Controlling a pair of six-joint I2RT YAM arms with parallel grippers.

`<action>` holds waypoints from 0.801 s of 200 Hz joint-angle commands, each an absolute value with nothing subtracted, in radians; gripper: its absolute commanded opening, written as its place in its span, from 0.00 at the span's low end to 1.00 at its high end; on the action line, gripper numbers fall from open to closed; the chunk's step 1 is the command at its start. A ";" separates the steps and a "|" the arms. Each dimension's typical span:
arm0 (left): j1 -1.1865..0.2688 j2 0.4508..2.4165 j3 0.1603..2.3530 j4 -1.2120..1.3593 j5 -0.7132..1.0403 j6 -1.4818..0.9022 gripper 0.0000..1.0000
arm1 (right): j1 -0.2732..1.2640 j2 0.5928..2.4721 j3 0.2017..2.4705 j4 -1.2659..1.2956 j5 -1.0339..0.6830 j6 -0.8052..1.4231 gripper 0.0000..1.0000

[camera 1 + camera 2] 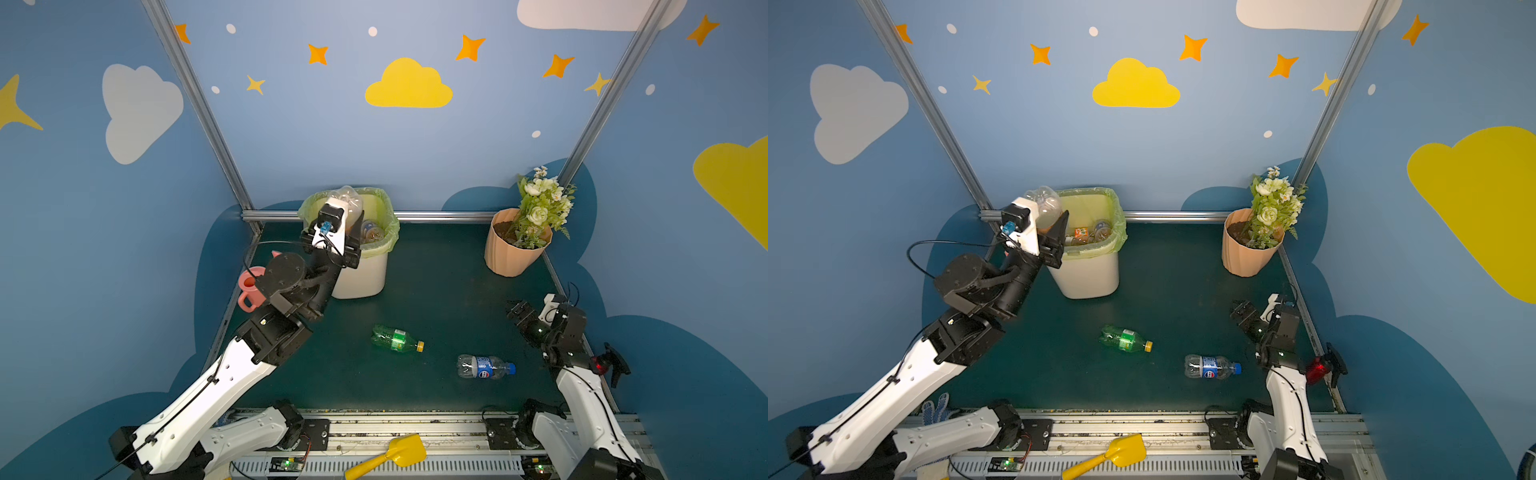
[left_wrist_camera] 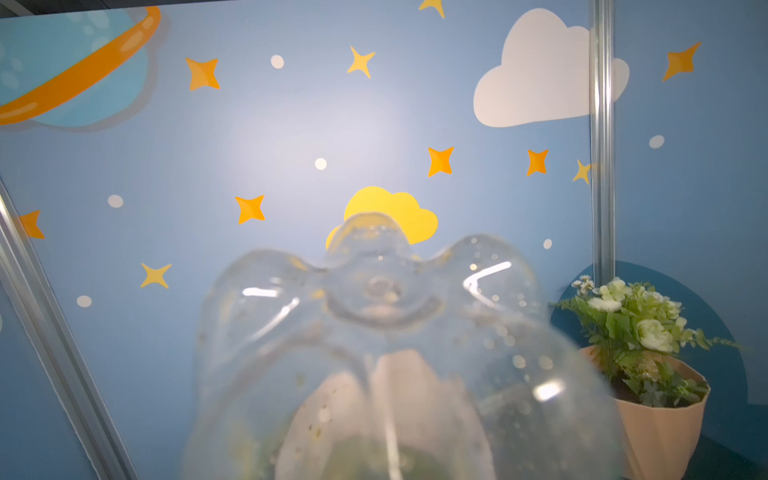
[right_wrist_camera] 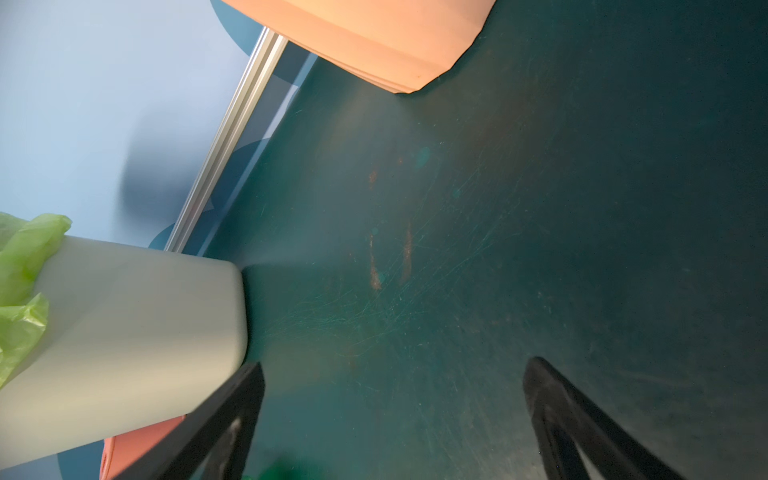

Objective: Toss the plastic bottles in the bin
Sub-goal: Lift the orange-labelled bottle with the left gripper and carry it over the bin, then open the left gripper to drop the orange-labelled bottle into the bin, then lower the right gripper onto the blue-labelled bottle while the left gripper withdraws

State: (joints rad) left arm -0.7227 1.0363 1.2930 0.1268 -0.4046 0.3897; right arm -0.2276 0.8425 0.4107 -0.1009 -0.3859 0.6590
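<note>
My left gripper [image 1: 347, 222] [image 1: 1047, 223] is shut on a clear plastic bottle [image 1: 350, 201] [image 1: 1044, 204], held base-up over the near left edge of the bin [image 1: 361, 278] [image 1: 1088, 276]. That bottle [image 2: 382, 324] fills the left wrist view and hides the jaws. Several bottles [image 1: 1088, 236] lie inside the bin, which is white with a yellow-green liner. A green bottle [image 1: 395, 338] [image 1: 1125, 339] and a blue-labelled clear bottle [image 1: 484, 366] [image 1: 1210, 367] lie on the dark green floor. My right gripper [image 1: 517, 311] [image 3: 397, 365] stands open and empty at the right, over bare floor.
A peach flowerpot [image 1: 509, 257] [image 2: 660, 428] with white flowers stands at the back right. A pink watering can [image 1: 249, 291] sits left of the bin behind my left arm. A yellow shovel [image 1: 395, 453] lies on the front rail. Aluminium rails border the floor.
</note>
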 commanded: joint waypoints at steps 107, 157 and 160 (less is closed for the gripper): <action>-0.368 1.299 1.573 -0.004 -0.031 -0.015 1.00 | -0.227 0.775 0.434 -0.134 -0.373 0.661 0.97; -0.370 1.183 1.528 -0.053 -0.084 -0.002 1.00 | -0.227 0.739 0.439 -0.210 -0.341 0.672 0.97; -0.371 1.178 1.516 -0.050 -0.084 -0.005 1.00 | -0.226 0.736 0.438 -0.213 -0.337 0.676 0.97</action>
State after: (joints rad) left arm -0.3733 1.2076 1.5764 -0.0635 -0.0769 0.0063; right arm -0.2276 0.7704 0.4110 -0.1547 -0.3737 0.6586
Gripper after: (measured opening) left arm 0.998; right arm 0.967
